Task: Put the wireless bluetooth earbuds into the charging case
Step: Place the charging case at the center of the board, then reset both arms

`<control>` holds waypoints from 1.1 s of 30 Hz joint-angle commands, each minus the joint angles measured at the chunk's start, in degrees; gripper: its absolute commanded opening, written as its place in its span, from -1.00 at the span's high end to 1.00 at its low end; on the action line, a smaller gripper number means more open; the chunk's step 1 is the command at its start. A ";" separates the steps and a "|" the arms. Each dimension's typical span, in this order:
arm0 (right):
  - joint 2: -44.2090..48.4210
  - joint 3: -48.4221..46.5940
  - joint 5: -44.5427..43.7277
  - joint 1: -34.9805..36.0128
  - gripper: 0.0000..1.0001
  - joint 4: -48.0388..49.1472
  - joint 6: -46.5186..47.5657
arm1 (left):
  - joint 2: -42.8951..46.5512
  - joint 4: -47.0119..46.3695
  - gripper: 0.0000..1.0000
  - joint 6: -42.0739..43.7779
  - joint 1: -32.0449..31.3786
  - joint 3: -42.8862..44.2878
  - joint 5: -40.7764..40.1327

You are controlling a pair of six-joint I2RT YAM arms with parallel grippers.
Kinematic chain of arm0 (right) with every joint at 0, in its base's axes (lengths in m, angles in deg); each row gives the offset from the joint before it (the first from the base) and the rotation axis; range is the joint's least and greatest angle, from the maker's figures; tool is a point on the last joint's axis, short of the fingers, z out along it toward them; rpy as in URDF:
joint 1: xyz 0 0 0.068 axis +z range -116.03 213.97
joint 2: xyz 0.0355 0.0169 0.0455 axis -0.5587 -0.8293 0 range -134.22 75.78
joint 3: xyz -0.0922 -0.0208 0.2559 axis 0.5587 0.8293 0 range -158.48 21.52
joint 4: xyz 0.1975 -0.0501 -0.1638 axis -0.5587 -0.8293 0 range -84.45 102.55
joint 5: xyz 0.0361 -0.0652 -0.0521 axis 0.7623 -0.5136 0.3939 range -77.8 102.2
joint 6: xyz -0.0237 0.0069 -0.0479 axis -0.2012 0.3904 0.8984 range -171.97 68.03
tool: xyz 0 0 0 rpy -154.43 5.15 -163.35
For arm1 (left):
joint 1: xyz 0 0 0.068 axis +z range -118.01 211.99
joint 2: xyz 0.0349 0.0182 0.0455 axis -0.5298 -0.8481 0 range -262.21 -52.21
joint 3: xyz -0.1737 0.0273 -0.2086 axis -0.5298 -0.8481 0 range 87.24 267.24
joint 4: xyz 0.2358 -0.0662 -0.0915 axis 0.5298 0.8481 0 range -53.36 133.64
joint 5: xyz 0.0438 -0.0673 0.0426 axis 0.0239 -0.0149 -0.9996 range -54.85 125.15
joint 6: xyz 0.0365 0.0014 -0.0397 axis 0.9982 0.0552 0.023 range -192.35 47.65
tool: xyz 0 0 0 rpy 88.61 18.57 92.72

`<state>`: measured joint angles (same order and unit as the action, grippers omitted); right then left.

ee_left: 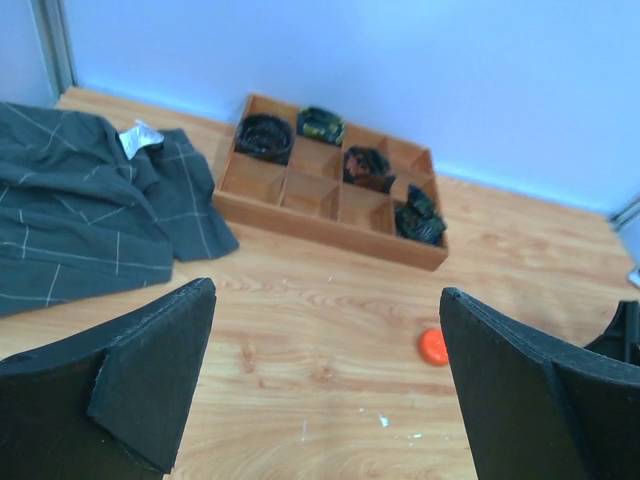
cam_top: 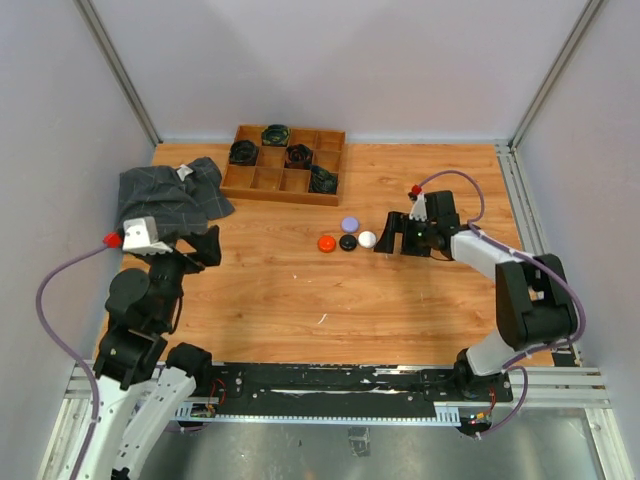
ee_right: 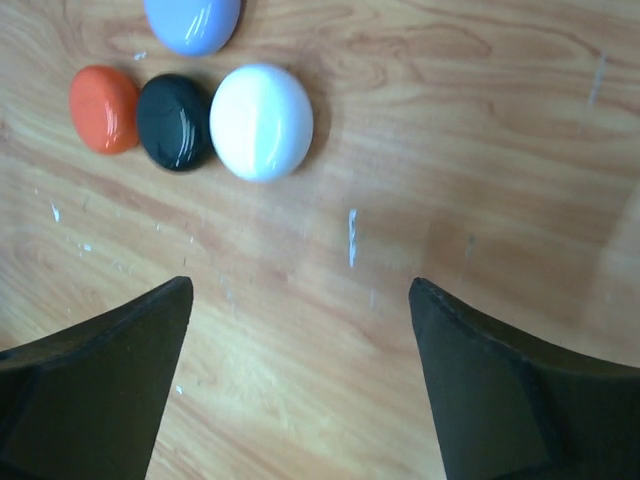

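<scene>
Four round closed charging cases lie together mid-table: lilac (cam_top: 349, 224), orange-red (cam_top: 326, 243), black (cam_top: 347, 242) and white (cam_top: 367, 239). No earbuds show in any view. My right gripper (cam_top: 392, 240) stands just right of the white case, open, with only bare wood between its fingers. In the right wrist view the white case (ee_right: 261, 121), black case (ee_right: 174, 121), orange-red case (ee_right: 104, 108) and lilac case (ee_right: 193, 22) lie ahead of the open gripper (ee_right: 300, 290). My left gripper (cam_top: 208, 247) hangs open at the left, empty (ee_left: 328, 290); the orange-red case (ee_left: 433, 346) lies far ahead of it.
A wooden compartment tray (cam_top: 252, 180) at the back holds dark coiled items in several cells. A grey checked cloth (cam_top: 165, 195) lies crumpled at the back left, close to the left arm. Walls enclose the table on three sides.
</scene>
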<state>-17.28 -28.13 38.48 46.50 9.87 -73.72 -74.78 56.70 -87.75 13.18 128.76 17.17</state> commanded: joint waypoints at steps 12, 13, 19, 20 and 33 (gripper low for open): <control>49.92 8.91 -9.27 -0.69 -0.97 -19.32 4.71 | 18.89 8.04 -0.99 -9.00 0.50 -3.24 1.87; 53.02 9.22 -9.62 -0.75 -0.97 -19.89 4.60 | 19.32 8.17 -0.98 -9.51 0.45 -3.32 1.90; 68.64 11.50 -15.02 -0.74 -0.97 -21.95 5.93 | 21.25 8.58 -0.99 -12.21 0.48 -5.27 1.72; 70.73 12.64 -15.91 -0.71 -0.97 -21.45 6.28 | 21.45 8.45 -0.99 -12.66 0.44 -6.15 1.72; 78.25 18.75 -17.32 -0.70 -0.97 -16.13 8.79 | 21.27 8.32 -0.99 -12.99 0.47 -8.61 0.28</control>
<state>60.31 -9.86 22.42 46.46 -8.88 -66.66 -53.86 65.96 -100.10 13.27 120.54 18.31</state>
